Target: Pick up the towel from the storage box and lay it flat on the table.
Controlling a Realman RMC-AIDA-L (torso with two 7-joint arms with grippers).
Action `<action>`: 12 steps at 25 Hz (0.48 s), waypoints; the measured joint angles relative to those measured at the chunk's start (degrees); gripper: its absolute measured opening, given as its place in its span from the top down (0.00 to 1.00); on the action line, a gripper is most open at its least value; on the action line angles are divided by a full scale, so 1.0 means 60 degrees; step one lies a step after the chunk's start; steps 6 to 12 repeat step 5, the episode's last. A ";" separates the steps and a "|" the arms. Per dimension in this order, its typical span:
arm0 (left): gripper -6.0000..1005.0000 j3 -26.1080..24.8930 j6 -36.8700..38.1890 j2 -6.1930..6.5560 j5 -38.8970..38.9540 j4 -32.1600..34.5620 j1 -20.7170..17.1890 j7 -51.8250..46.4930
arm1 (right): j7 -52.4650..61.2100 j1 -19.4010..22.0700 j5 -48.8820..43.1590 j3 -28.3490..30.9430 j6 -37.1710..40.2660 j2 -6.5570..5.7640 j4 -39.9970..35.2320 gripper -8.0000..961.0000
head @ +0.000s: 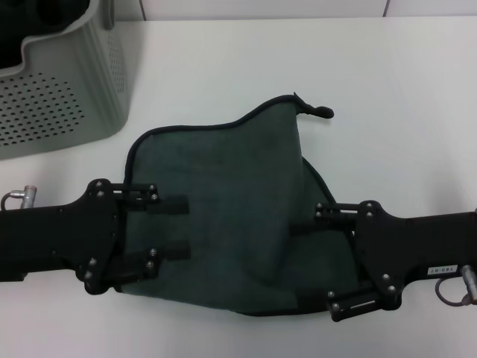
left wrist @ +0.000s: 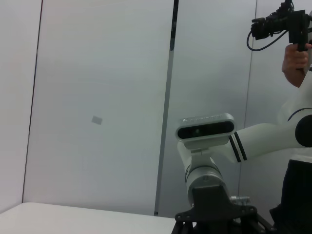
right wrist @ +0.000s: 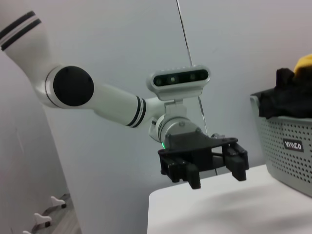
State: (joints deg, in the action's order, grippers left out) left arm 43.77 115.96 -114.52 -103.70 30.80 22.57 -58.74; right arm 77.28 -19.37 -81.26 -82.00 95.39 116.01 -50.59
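The dark green towel (head: 231, 194) lies spread on the white table (head: 387, 89), with its loop corner (head: 322, 112) pointing to the far right and its right side rumpled. My left gripper (head: 186, 227) is open, its fingers over the towel's left edge. My right gripper (head: 294, 261) is open, its fingers over the towel's right edge. The right wrist view shows my left gripper (right wrist: 214, 176) open and empty well above the table (right wrist: 234, 209). The storage box (head: 67, 82) stands at the far left, apart from the towel.
In the right wrist view the storage box (right wrist: 287, 146) holds dark cloth (right wrist: 282, 97) and something yellow (right wrist: 304, 66). The left wrist view shows my right arm's wrist camera (left wrist: 204, 127) and a person holding a camera (left wrist: 287, 24) behind it.
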 joint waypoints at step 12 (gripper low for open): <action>0.53 0.0000 0.0006 0.0002 -0.0003 -0.0005 -0.0008 -0.0003 | -0.0074 -0.0003 0.0094 0.0000 0.0023 -0.0006 0.0055 0.11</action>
